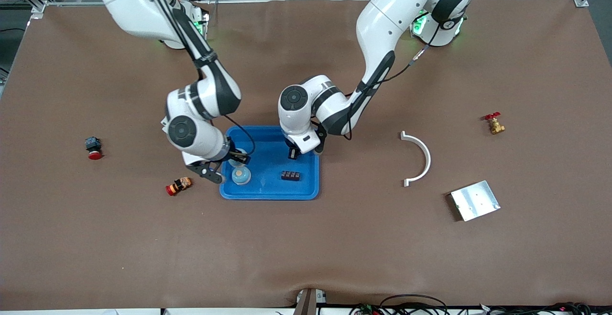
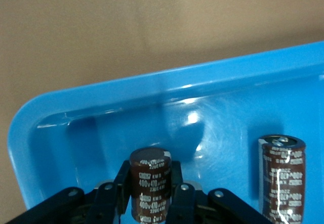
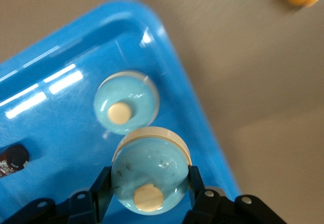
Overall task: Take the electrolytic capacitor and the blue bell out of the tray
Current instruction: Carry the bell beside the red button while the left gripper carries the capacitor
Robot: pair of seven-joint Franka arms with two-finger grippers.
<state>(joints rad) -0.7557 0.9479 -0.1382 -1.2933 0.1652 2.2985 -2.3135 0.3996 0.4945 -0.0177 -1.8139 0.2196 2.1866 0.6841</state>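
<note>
Fingers of left gripper (image 2: 152,196) clamped on capacitor (image 2: 150,183) over blue tray (image 1: 306,191); second capacitor (image 2: 281,176) lies in tray; right gripper (image 3: 148,191) fingers closed on bell (image 3: 149,176) over tray, second bell (image 3: 125,102) resting inside; worktop (image 1: 334,248) brown.

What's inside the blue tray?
In the blue tray: two light-blue bells and two brown capacitors. Each gripper is shut on one. Under them is covered.
</note>
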